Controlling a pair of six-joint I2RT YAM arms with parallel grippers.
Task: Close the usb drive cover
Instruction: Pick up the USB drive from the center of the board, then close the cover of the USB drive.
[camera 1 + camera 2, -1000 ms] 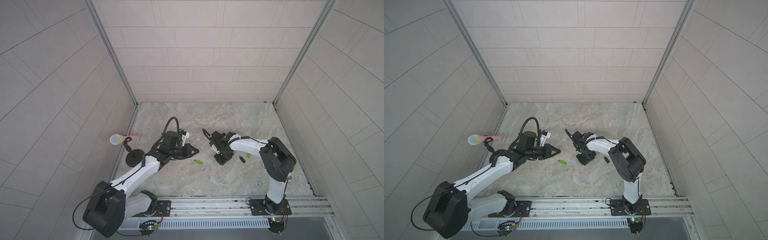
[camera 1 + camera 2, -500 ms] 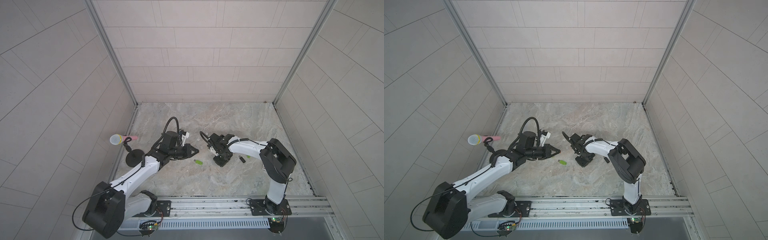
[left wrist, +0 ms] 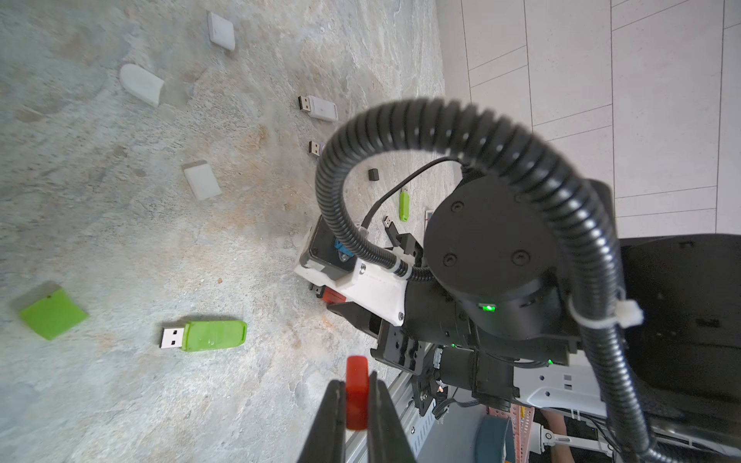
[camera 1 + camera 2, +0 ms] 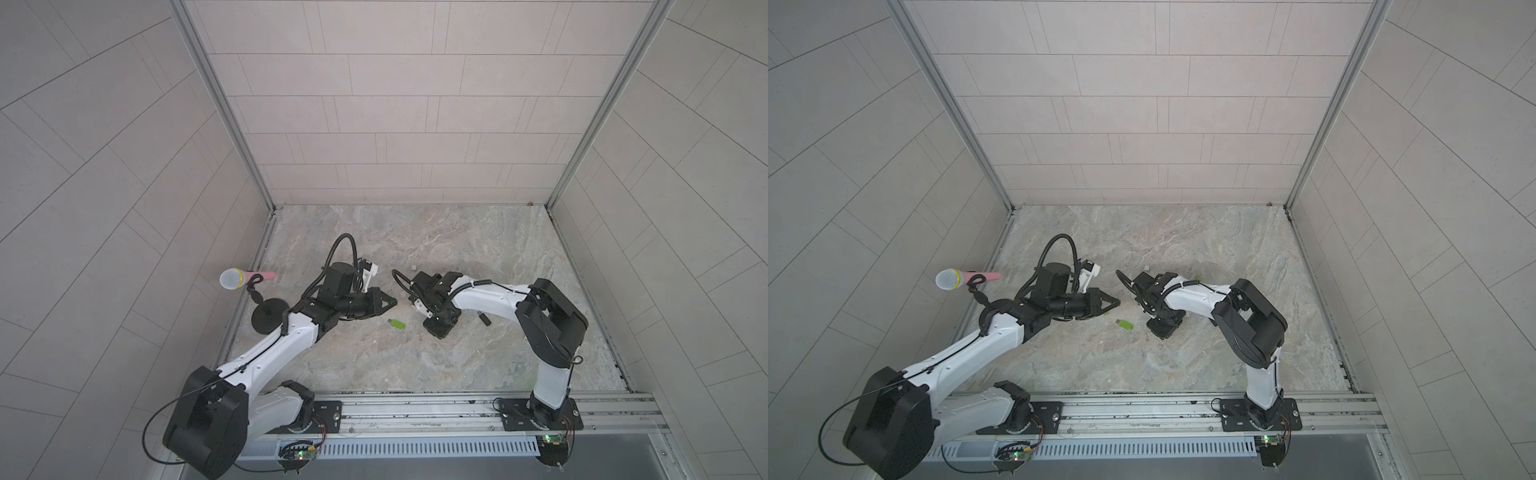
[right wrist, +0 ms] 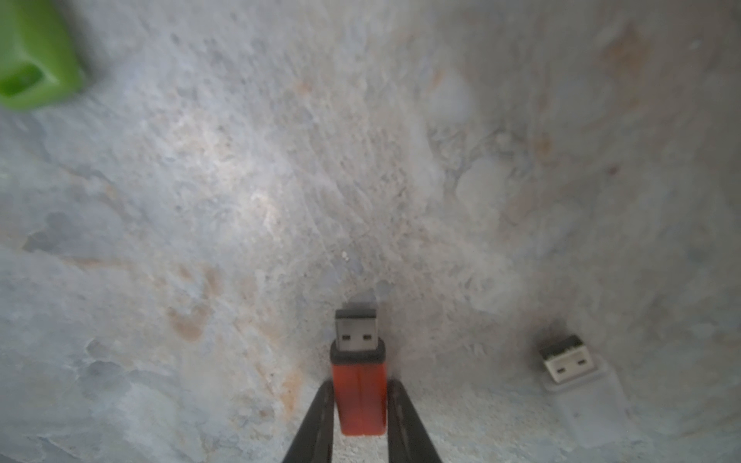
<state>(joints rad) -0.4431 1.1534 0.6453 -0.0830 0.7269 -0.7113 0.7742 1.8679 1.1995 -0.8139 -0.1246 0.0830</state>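
Nearest the rail (image 4: pixel 415 409), a glossy green drive (image 4: pixel 397 325) lies on the mottled stone tabletop (image 4: pixel 415 365), where a low pass could knock it. Beyond, the left end effector (image 3: pixel 357 381) pinches the smooth red cap (image 3: pixel 357 366); the right end effector (image 5: pixel 360 387) pinches the red usb drive (image 5: pixel 359 409), its boxy metal plug (image 5: pixel 356 330) bare. Slight misalignment could jam the cap or twist it loose.

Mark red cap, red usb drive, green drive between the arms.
red cap (image 3: pixel 357 385): left wrist view, middle of its exposed part.
red usb drive (image 5: pixel 359 395): right wrist view, red body.
green drive (image 4: pixel 398 324): a top view, green body.
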